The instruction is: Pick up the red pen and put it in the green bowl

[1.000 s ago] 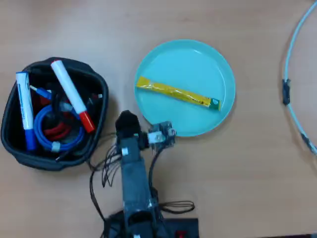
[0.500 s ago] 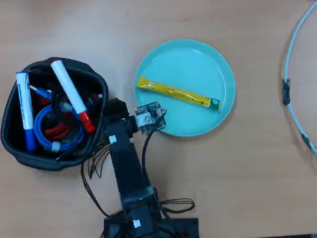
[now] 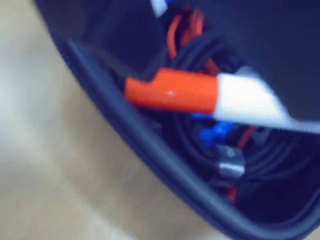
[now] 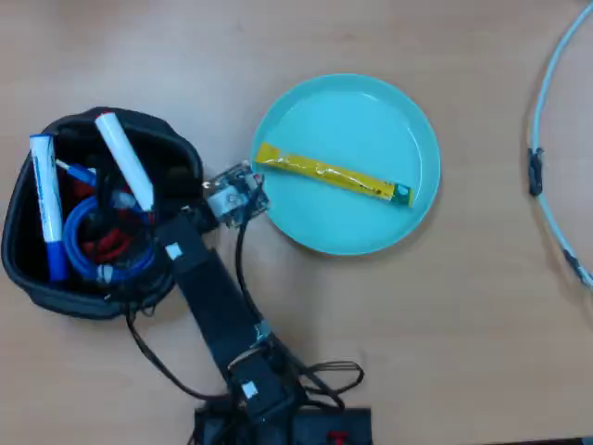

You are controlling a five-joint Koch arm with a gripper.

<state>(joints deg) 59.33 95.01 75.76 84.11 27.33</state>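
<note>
The red pen (image 4: 125,162) leans in the black container (image 4: 56,298), and the overhead view shows only its white barrel because the arm covers the cap. Up close in the wrist view, the red cap (image 3: 170,92) and white barrel cross the picture above the container's rim (image 3: 150,155). My gripper (image 3: 185,55) is open. Its two dark, blurred jaws stand apart just above the pen, one at each side of the cap end, with nothing held. The green bowl (image 4: 315,111) sits to the right of the container in the overhead view.
A yellow sachet (image 4: 334,174) lies in the bowl. The container also holds a blue-capped marker (image 4: 46,204) and coiled blue and red cables (image 4: 79,236). A pale cable (image 4: 547,111) curves along the right edge. The arm's base (image 4: 269,408) is at the bottom.
The arm has swung left from the bowl's edge to over the black container. Its wrist now covers the pen's red cap.
</note>
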